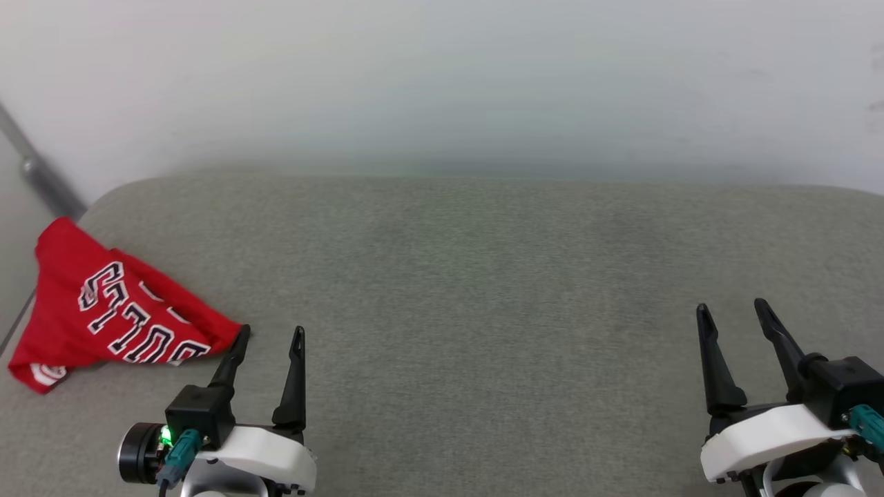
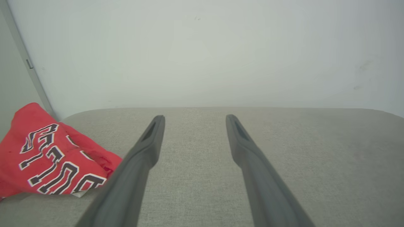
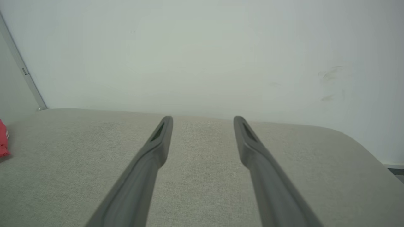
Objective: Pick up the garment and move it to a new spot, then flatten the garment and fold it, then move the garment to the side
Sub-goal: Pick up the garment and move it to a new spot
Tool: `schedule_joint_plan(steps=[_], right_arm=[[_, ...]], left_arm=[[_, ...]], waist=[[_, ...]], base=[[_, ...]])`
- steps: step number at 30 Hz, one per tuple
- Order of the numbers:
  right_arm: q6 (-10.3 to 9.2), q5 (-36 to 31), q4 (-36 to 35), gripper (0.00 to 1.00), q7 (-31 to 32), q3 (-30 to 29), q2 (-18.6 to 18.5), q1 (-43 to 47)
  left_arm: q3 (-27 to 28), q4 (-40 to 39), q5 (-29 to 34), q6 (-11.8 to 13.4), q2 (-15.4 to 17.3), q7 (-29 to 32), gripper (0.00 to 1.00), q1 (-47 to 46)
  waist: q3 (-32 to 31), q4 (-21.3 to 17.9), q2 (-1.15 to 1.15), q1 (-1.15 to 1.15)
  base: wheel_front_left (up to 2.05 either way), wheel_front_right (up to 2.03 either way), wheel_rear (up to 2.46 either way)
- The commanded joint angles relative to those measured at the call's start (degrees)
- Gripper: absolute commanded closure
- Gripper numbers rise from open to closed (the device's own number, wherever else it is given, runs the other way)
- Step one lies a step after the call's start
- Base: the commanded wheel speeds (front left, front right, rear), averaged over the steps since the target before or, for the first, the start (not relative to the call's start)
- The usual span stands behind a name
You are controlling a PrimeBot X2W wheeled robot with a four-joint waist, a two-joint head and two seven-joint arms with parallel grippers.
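Note:
The garment (image 1: 110,307) is a red jersey with black, white-outlined lettering, lying in a folded heap at the far left of the grey cushioned surface (image 1: 483,276). In the left wrist view the garment (image 2: 47,157) sits left of my fingers. My left gripper (image 1: 271,335) stands open just right of the garment's near corner, its left fingertip close to the cloth, nothing between its fingers. Over at the lower right, my right gripper (image 1: 732,308) is open and empty, far from the cloth. A red sliver of the garment (image 3: 2,142) shows at the left edge of the right wrist view.
A pale wall (image 1: 442,83) rises behind the cushion. A grey metal bar (image 1: 41,176) slants down the wall at the far left, just behind the garment. The cushion's rounded right corner (image 3: 363,145) drops off toward a dark floor strip.

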Motion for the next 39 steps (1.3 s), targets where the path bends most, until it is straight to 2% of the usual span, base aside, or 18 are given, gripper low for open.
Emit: schedule_joint_plan(steps=[1, 15, 23, 29, 39], right_arm=[[0.0, 0.1, -0.7, 0.0, 0.3, 0.7, 0.2, -0.6], [-0.01, 0.2, -2.8, 0.0, 0.9, 3.0, 0.2, -0.2], [0.0, 0.6, -2.8, 0.0, 1.1, 3.8, 0.2, -0.3], [-0.01, 0.7, -2.8, 0.0, 1.2, 4.0, 0.2, -0.5], [-0.01, 0.7, -2.5, 0.0, 1.6, 4.5, 0.2, -1.8]], left_arm=[[0.4, -0.3, 0.3, 0.0, 0.0, -0.2, 0.0, -0.8], [3.0, -0.8, 1.5, 0.3, 0.1, -0.1, 0.0, 0.0], [3.9, -1.1, 1.5, 0.3, -0.1, -0.2, 0.0, 0.4], [4.8, -1.4, 1.5, 0.1, -0.1, -0.1, 0.0, 0.4], [6.0, -1.6, 1.0, -0.1, -0.3, -0.2, 0.0, -1.1]], waist=[[0.4, 1.9, 0.0, 0.0], [1.1, 16.2, 0.0, 0.0], [1.2, 22.8, 0.0, 0.0], [1.5, 25.6, 0.0, 0.0], [2.8, 26.1, 0.0, 0.0]], base=[[0.0, 0.0, 0.0], [0.0, 0.0, 0.0], [0.0, 0.0, 0.0], [0.0, 0.0, 0.0], [0.0, 0.0, 0.0]])
